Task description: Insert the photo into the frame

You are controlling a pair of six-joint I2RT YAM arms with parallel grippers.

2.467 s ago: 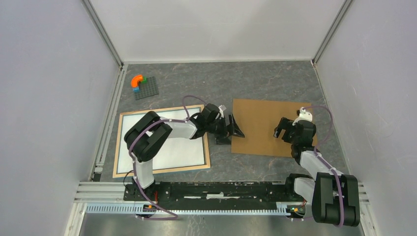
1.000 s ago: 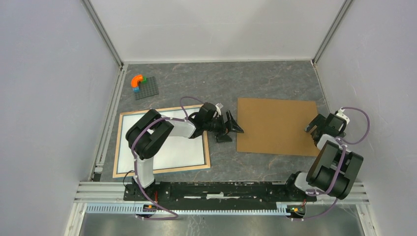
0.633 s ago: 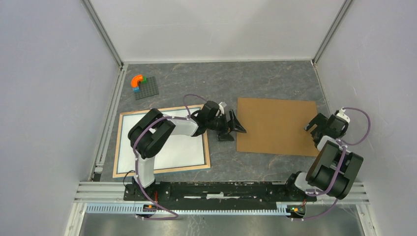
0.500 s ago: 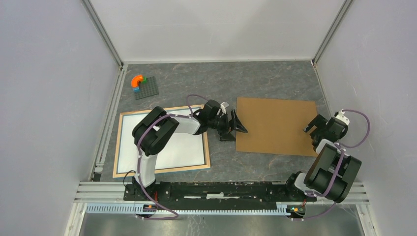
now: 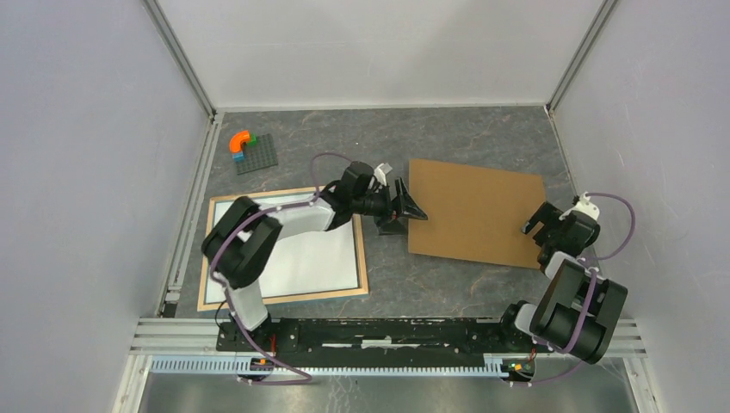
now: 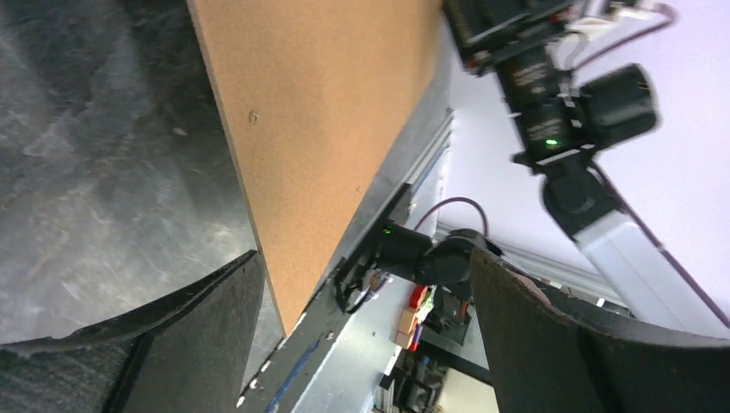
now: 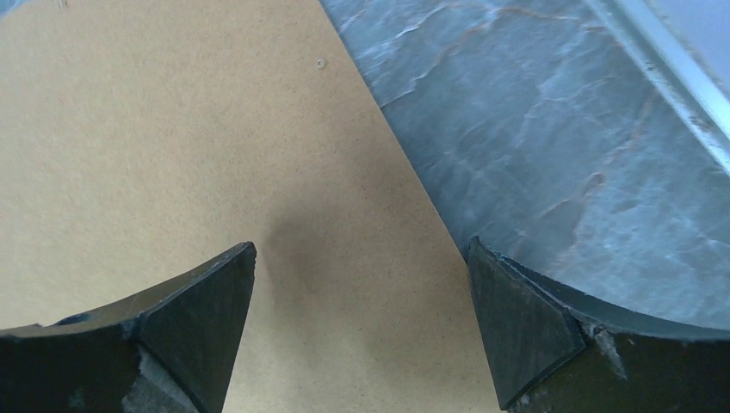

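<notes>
Bricks: grey baseplate (image 5: 256, 155) with an orange elbow piece (image 5: 240, 139) at its corner, well left of the board and farther back on the table (image 5: 465, 138).

Frame (image 5: 205, 258): flat on the table, left of the board (image 5: 473, 213), a strip of bare table between them. Light wood side up. A white rectangle (image 5: 301, 258) fills its opening; cannot tell whether that is the photo lying face down. No balloon print shows in any view.

Left arm (image 5: 288, 225): reaches across the frame's far right corner toward the board.

Left gripper (image 5: 405, 215): at the board's left edge, jaws spread wide, nothing gripped. In the left wrist view the gripper (image 6: 363, 262) has the board (image 6: 327, 112) running down between its fingers (image 6: 198, 335), nearer the left one. Cannot tell whether either finger touches it.

Board: plain brown, turned a little askew to the table's edges. Whether it lies fully flat is unclear.

Right gripper (image 5: 534, 225): at the board's right edge, near its front corner, jaws likewise spread and empty. The right wrist view shows this gripper (image 7: 361, 249) above the board (image 7: 172, 155). The board's edge runs diagonally between the fingers (image 7: 516, 318), with grey table (image 7: 551, 129) beyond it.

Right arm (image 5: 572, 297): folded up near the front rail, right of the board.
</notes>
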